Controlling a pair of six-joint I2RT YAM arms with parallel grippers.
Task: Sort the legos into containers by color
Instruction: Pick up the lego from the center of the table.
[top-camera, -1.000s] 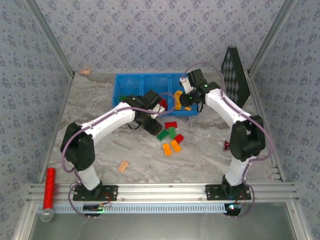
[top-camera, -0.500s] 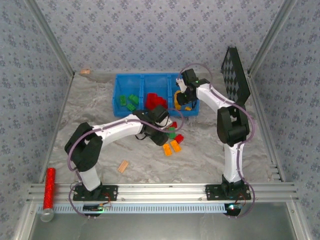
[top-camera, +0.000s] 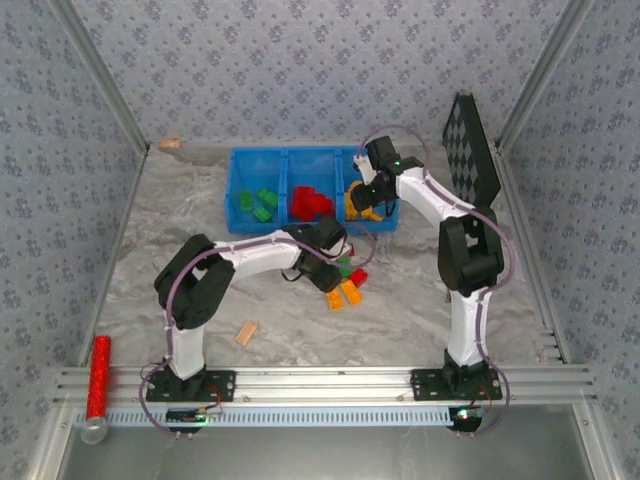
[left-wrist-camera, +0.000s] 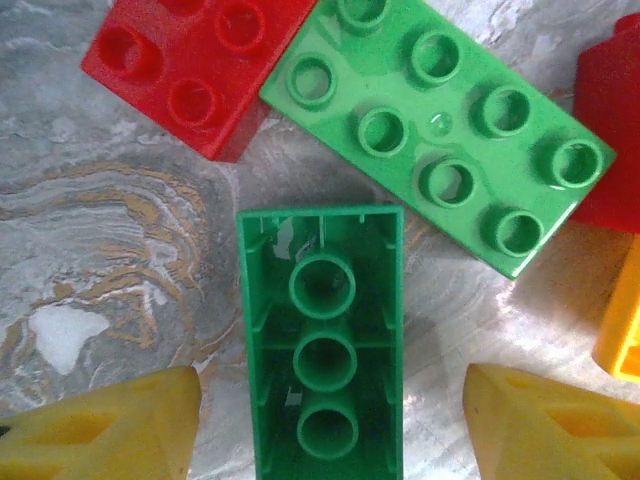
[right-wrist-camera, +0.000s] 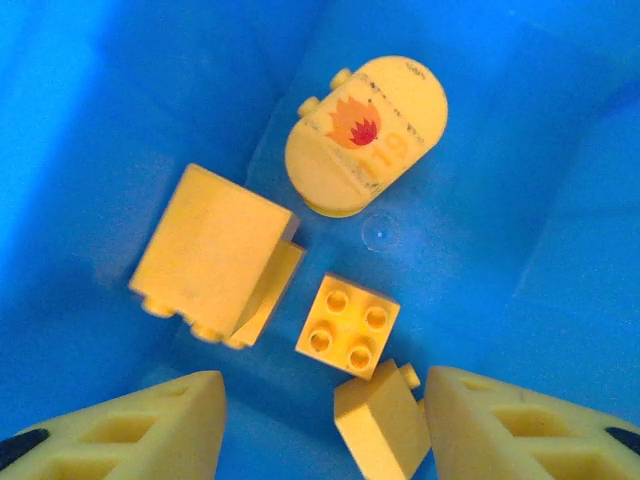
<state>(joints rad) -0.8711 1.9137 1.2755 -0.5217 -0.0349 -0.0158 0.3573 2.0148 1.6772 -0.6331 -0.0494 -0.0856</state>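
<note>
My left gripper (left-wrist-camera: 330, 430) is open low over the table, its yellow fingers either side of an upside-down dark green brick (left-wrist-camera: 322, 350). Beyond that brick lie a light green brick (left-wrist-camera: 440, 130) and a red brick (left-wrist-camera: 195, 65). From above, my left gripper (top-camera: 335, 270) is at the loose pile with orange bricks (top-camera: 345, 293) beside it. My right gripper (right-wrist-camera: 325, 430) is open inside the blue bin's (top-camera: 310, 157) right compartment, above several yellow bricks (right-wrist-camera: 347, 325). One small yellow brick (right-wrist-camera: 380, 420) lies against its right finger. The left compartment holds green bricks (top-camera: 258, 203), the middle one red bricks (top-camera: 312, 203).
A tan wooden block (top-camera: 246, 333) lies on the marble table near the left arm's base. A red glittery cylinder (top-camera: 97, 375) rests at the front left rail. A black checkered board (top-camera: 472, 150) leans at the back right, close to the right arm.
My left gripper has swung from the bin's front edge down to the loose pile on the table. My right arm folded in toward the bin, its gripper staying at the right compartment.
</note>
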